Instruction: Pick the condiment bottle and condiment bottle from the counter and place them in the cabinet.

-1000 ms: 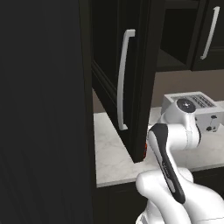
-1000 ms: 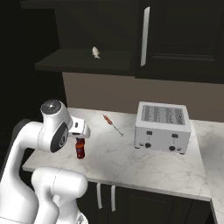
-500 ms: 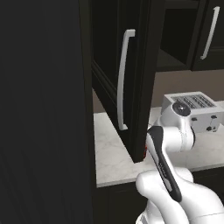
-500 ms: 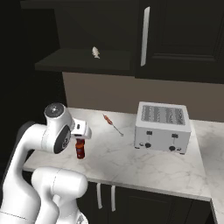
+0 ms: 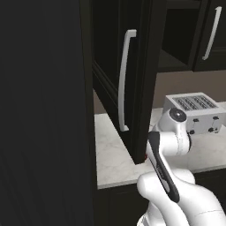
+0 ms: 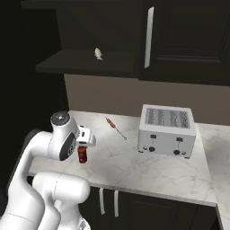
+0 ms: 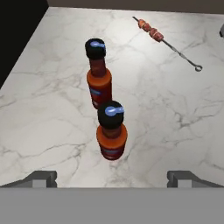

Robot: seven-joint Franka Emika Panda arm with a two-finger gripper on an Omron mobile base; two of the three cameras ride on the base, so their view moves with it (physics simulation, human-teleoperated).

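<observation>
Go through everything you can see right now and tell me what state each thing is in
Nearer red bottle: upright on the counter, capped, not gripped.
Farther red bottle: upright, capped, close behind the first.
Claw: open, above the bottles.
Cabinet door: swung open.
Skewer: lying flat on the counter.
Toaster: upright, slots look empty.

No text, number or brand can be read anywhere. The nearer red bottle point(image 7: 112, 133) and the farther red bottle point(image 7: 98, 74) at its 12 o'clock each carry a blue label band — too blurred to read.
</observation>
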